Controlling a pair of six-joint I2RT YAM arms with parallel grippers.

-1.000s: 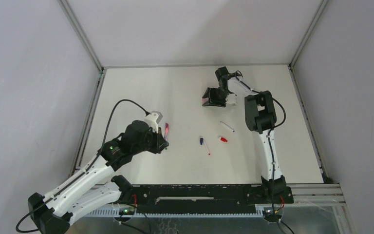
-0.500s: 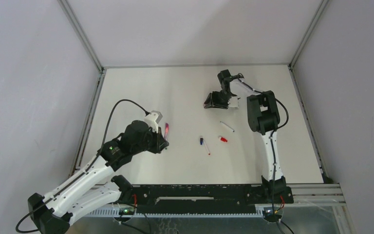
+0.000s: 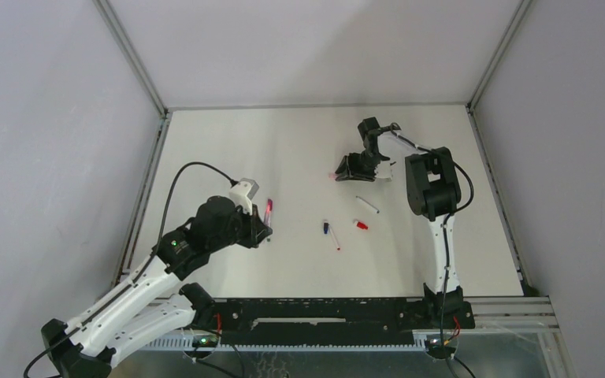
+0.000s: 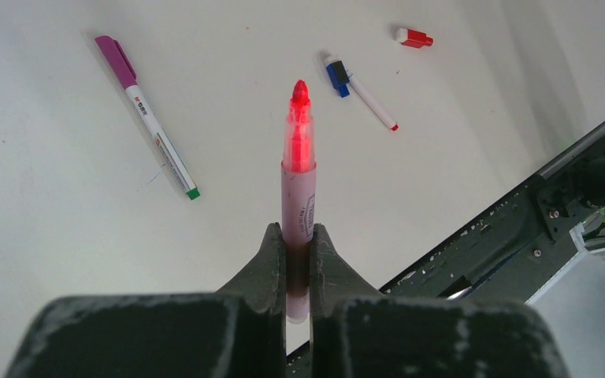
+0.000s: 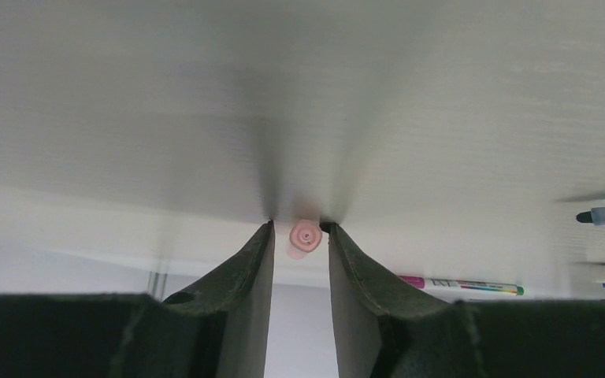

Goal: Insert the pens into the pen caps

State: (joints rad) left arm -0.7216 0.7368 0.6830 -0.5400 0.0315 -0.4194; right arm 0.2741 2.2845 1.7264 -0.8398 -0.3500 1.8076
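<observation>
My left gripper [image 3: 261,227] is shut on the pinkish-red pen [image 3: 269,209], which sticks out ahead of the fingers [image 4: 270,252] with its red tip bare [image 4: 298,142], held above the table. My right gripper [image 3: 339,175] is far out on the table, fingertips down on the surface. Its jaws stand open on either side of a small pink cap [image 5: 305,235], with a gap on each side. A red cap [image 3: 360,225] lies mid-table and also shows in the left wrist view [image 4: 414,37].
A thin white pen with a blue cap [image 3: 329,232] lies mid-table and also shows in the left wrist view [image 4: 358,90]. A purple-capped white pen [image 4: 147,114] lies near it and shows in the right wrist view too [image 5: 461,285]. The black base rail [image 3: 323,311] runs along the near edge.
My right gripper has swung a little right across the table, now straddling the pink cap. My left gripper still holds the pen and has barely moved.
</observation>
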